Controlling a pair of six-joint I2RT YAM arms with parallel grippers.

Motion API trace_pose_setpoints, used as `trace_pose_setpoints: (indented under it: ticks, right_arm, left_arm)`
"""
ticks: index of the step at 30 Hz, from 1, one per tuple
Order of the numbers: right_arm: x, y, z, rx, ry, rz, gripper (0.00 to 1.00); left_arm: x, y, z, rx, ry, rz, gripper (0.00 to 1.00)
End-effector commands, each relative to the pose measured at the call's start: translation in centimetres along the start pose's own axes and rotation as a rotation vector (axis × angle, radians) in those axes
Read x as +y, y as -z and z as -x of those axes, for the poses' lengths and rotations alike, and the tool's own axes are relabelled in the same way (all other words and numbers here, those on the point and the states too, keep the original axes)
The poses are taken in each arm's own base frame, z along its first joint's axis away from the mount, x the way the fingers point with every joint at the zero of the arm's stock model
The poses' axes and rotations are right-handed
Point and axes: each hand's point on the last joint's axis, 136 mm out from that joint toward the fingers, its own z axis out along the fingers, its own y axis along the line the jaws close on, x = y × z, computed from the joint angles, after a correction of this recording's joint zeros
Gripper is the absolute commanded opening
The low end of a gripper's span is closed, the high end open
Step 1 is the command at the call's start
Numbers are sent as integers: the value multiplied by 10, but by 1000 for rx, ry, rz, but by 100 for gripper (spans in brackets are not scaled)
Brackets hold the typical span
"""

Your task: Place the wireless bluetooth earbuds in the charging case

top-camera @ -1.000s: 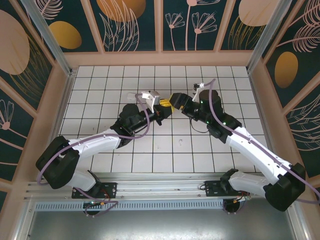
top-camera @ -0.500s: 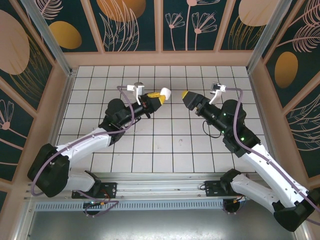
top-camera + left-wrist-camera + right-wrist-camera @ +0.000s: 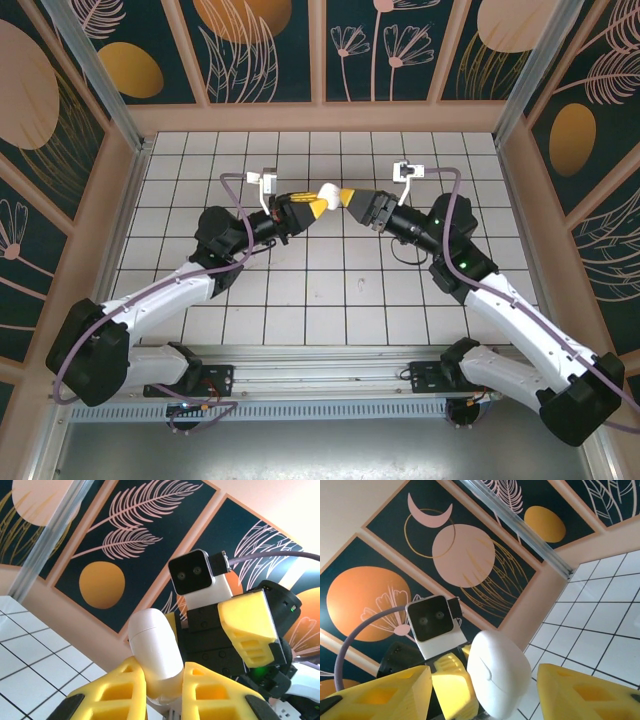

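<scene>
Left gripper (image 3: 318,201) clamped on white charging case (image 3: 329,191), held aloft above far-middle of tiled table (image 3: 340,300), rounded end pointing right. Right gripper (image 3: 349,197) facing it nose to nose, jaws apart, yellow fingers (image 3: 580,690) flanking case end; contact unclear

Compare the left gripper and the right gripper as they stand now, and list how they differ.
1. The left gripper is shut on the charging case, its yellow fingers pressed to the case's sides. The right gripper is open, with its fingers spread and gaps beside the case.
2. In the top view, the left gripper points right and the right gripper points left.

Shared: both have yellow fingers and meet at the same case.
</scene>
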Motion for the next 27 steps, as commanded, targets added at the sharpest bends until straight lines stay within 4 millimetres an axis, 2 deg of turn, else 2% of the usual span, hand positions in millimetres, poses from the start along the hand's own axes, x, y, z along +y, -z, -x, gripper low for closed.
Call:
trace_pose_setpoints:
  ticks: [1,7,10,12,17,20,27]
  right_arm:
    - [10,0,2,-7,12,64,56]
    - [8,-4,-3,9,-11,86,54]
    - [5,-5,-6,16,-22,86,59]
    - [4,-5,-7,13,-24,94,59]
    - [13,-6,-6,18,-12,143,56]
    - [17,-7,-7,28,-7,164,52]
    - [20,-8,-7,30,5,192,33]
  left_arm:
    - [-24,5,9,-33,0,-88,5]
    - [-30,6,13,-43,6,-111,5]
    - [-33,6,14,-46,10,-118,5]
    - [-35,6,15,-47,14,-126,5]
    - [-37,6,14,-43,46,-152,5]
    - [-38,7,14,-46,59,-162,5]
    - [-33,6,8,-21,78,-151,5]
